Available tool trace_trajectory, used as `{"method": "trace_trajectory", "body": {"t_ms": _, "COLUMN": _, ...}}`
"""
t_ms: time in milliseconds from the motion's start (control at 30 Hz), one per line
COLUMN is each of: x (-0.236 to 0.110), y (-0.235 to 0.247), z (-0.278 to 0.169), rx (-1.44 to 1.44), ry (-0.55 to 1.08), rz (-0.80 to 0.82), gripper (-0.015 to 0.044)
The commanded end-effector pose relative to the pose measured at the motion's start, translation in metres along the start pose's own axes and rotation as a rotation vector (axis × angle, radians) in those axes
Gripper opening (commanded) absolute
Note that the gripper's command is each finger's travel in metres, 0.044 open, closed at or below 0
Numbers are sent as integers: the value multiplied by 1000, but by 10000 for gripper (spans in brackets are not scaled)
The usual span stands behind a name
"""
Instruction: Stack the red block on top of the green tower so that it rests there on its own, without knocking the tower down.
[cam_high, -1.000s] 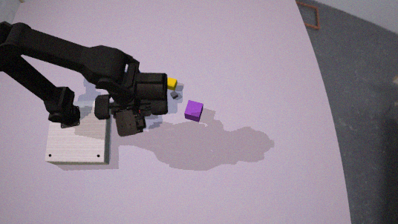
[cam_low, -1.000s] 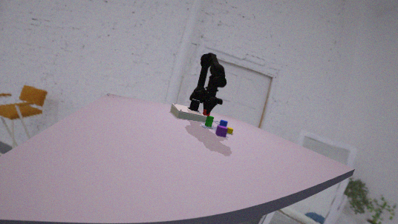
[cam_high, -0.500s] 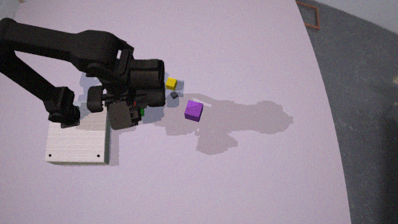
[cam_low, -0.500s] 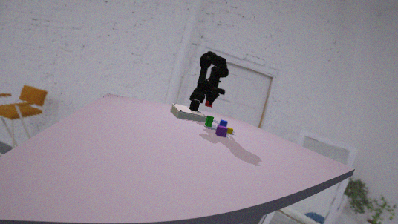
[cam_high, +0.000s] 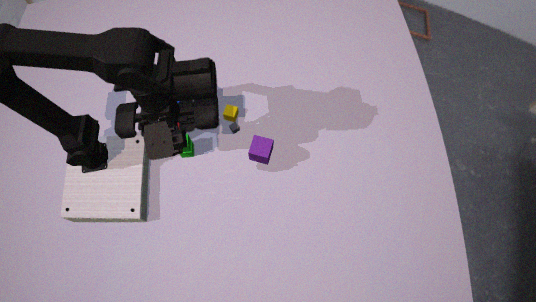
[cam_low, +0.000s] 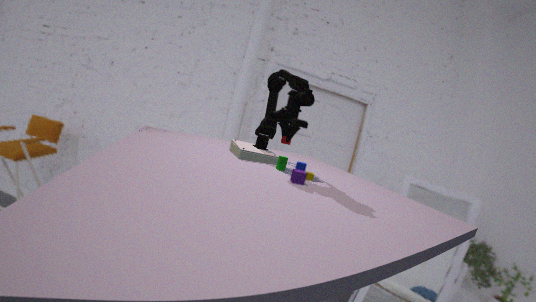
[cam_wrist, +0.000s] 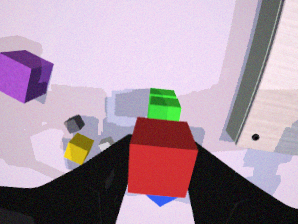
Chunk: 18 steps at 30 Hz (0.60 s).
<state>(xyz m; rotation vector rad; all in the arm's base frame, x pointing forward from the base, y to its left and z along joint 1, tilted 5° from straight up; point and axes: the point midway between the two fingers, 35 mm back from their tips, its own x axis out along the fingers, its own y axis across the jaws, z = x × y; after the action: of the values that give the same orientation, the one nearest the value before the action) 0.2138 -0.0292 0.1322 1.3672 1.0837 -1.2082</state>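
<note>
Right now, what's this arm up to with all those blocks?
The gripper is shut on the red block, holding it in the air well above the table. The green tower stands upright below, near the arm's white base plate. Purple, yellow and blue blocks sit nearby. The red block isn't stacked yet.

Block (cam_wrist: 161, 156) in the pincer (cam_wrist: 160, 183), above the table (cam_low: 150, 225), tower (cam_wrist: 164, 106) beyond.

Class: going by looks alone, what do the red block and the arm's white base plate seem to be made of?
Red block, held in the pincer: probably matte plastic or painted wood; flat even colour, no gloss. Base plate: white, finely ridged, perhaps moulded plastic; material unclear.
</note>
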Motion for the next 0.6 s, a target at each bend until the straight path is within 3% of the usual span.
{"method": "trace_trajectory", "body": {"t_ms": 0, "x": -1, "y": -6, "z": -14, "rx": 5, "ry": -4, "rz": 1, "gripper": 0}}
{"method": "trace_trajectory", "body": {"t_ms": 567, "x": 38, "y": -7, "z": -12, "rx": 5, "ry": -4, "rz": 1, "gripper": 0}}
